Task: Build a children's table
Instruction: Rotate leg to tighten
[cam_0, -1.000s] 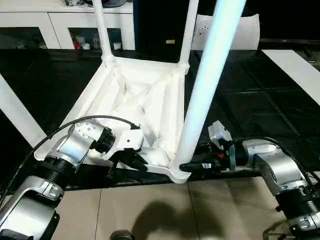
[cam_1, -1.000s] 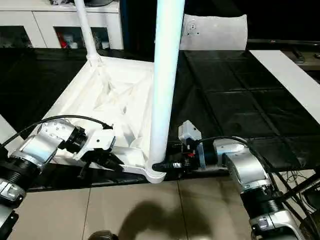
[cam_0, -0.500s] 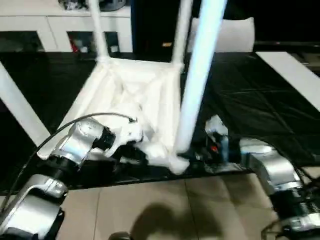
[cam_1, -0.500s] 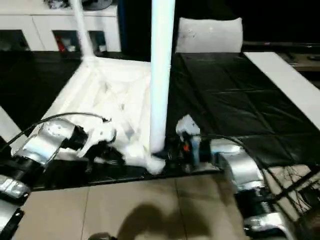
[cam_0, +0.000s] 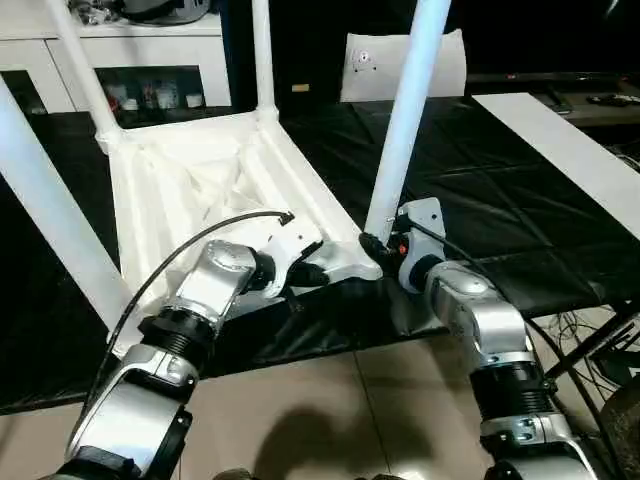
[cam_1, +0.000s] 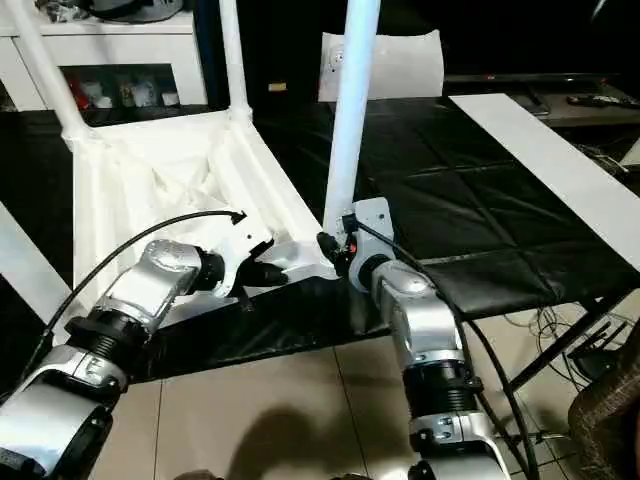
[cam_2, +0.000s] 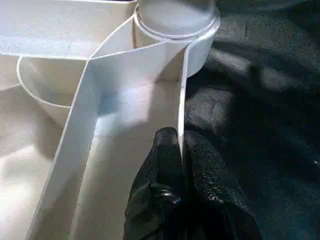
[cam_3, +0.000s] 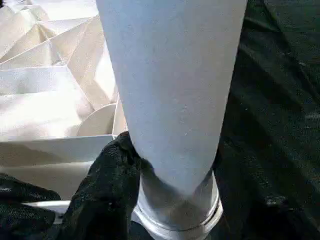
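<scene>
Upturned children's table (cam_0: 190, 170) on the black mat (cam_0: 470, 190), both grippers at its near corner

No writing or label can be read anywhere, and the small round mark on the white sheet (cam_0: 405, 62) at the back is too small to make out; the table is white plastic, lying tabletop-down with its ribbed underside facing up, four tapered legs rising from round corner sockets; the left gripper (cam_2: 181, 150) reaches in low from the silver forearm, its black fingers pressed together on the thin edge wall beside the near socket; the right gripper (cam_3: 150, 165) comes in level from the other side, its fingers clasping the base of the near leg (cam_0: 408, 115) just above the socket.
</scene>
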